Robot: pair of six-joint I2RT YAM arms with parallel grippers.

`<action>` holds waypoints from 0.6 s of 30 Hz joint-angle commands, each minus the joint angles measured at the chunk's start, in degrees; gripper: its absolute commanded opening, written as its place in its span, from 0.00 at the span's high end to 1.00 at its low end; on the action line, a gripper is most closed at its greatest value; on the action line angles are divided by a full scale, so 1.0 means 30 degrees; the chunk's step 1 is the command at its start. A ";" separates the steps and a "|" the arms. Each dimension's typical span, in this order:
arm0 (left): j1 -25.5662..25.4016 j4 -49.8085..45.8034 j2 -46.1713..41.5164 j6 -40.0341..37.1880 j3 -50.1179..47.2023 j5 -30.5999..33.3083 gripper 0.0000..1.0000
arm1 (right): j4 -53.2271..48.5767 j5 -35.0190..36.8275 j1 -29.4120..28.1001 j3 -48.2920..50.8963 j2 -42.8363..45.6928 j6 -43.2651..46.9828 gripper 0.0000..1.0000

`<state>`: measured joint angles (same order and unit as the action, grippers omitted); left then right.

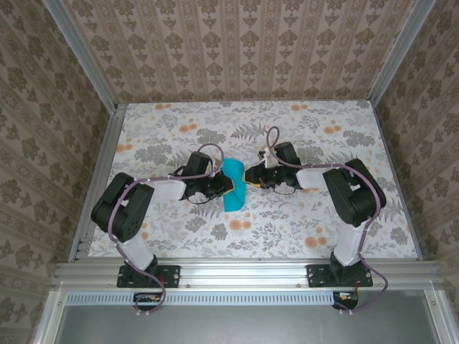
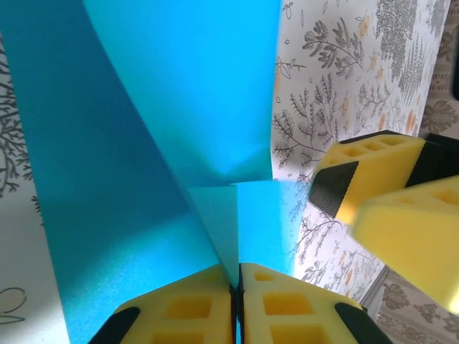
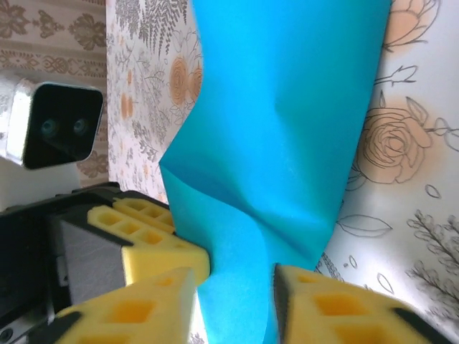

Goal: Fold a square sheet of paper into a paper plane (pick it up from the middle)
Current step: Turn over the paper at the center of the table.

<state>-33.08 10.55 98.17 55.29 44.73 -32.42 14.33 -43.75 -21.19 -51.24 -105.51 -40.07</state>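
The square sheet of paper [image 1: 234, 185] is bright turquoise and sits lifted and buckled at the table's middle, between both grippers. My left gripper [image 2: 237, 287] is shut on a pinched ridge of the sheet [image 2: 179, 107], its yellow pads pressed together on the fold. From the other side my right gripper [image 3: 237, 287] stands open around the sheet [image 3: 287, 107], which runs down between its fingers with a gap on the left. In the top view the left gripper [image 1: 226, 188] and the right gripper [image 1: 247, 175] nearly meet. The paper plane is not folded yet.
The floral tablecloth [image 1: 287, 222] covers the table, with patterned walls on three sides and metal rails at its edges. The right gripper's yellow fingers [image 2: 373, 168] sit close beside the left gripper's pinch. The left wrist camera [image 3: 61, 125] faces the right gripper at short range.
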 commanded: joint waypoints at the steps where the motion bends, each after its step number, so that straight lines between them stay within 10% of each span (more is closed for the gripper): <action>1: -0.0084 -0.1199 -0.0796 -0.0882 0.0498 0.0730 0.90 | -0.2144 0.1091 0.0521 0.0147 0.1974 0.1248 0.50; 18: -0.1559 -1.9681 -0.4762 -0.8581 0.8684 1.1298 0.92 | -0.3459 0.6909 0.1059 0.3556 1.0034 0.3620 0.06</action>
<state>-37.01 -34.09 84.64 35.35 66.70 -8.58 1.26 -24.80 -18.15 -42.76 -77.89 -30.15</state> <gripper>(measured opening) 0.079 0.938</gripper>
